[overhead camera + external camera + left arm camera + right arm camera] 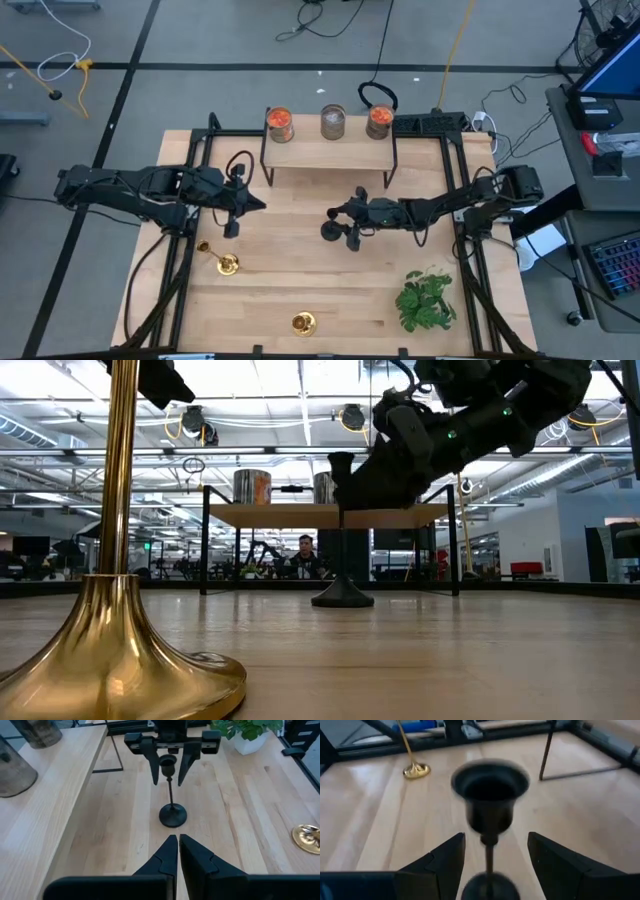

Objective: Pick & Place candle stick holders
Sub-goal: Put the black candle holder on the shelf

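Note:
The black candle stick holder stands upright on its round base on the wooden table, in front of the shelf. My right gripper is open, with one finger on each side of the holder's stem and a gap on both sides. My left gripper is shut and empty, left of the black holder and pointing at it. One gold holder stands at the near left. Another gold holder stands by the near edge.
A low wooden shelf at the far side carries three glass jars. A leafy green plant stands at the near right. A person sits in the room beyond the table. Bare wood lies between the two gold holders and the plant.

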{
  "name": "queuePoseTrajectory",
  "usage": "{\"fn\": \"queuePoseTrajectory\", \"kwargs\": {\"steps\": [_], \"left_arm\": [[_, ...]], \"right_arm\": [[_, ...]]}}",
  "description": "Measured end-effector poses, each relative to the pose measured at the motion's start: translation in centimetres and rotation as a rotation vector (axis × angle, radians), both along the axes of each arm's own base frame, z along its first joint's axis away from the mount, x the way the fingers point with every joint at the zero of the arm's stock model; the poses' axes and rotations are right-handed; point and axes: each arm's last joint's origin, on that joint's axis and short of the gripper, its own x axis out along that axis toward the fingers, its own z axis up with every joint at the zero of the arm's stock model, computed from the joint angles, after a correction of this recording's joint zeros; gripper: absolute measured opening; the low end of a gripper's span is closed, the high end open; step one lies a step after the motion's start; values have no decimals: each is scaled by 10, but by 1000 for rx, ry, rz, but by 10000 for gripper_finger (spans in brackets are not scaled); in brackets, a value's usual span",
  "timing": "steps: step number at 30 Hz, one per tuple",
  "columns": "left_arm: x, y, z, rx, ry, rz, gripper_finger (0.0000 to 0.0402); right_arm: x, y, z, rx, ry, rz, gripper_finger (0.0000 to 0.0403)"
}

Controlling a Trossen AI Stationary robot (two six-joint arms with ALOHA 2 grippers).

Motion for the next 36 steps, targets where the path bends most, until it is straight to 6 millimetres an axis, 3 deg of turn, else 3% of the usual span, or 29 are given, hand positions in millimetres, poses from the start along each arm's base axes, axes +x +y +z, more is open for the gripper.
{"fn": "queuePoseTrajectory", "kwargs": {"steps": [7, 19, 23, 29, 33, 36], "left_arm": [[0, 1, 0, 17, -2, 34, 26], [0, 1, 0, 14, -2, 36, 26], [0, 1, 0, 14, -2, 36, 26], [0, 1, 0, 14, -1, 36, 26], [0, 1, 0, 15, -2, 35, 26], [0, 1, 0, 17, -2, 34, 26]], "right_arm": [[8, -3, -8, -20, -40, 31, 197], [9, -9, -6, -40, -61, 19, 38], [11, -7, 1, -23, -127, 43, 26], [10, -3, 34, 24, -251, 93, 37], [7, -3, 75, -32, -385, 107, 28], [4, -15, 105, -77, -457, 76, 26]]}}
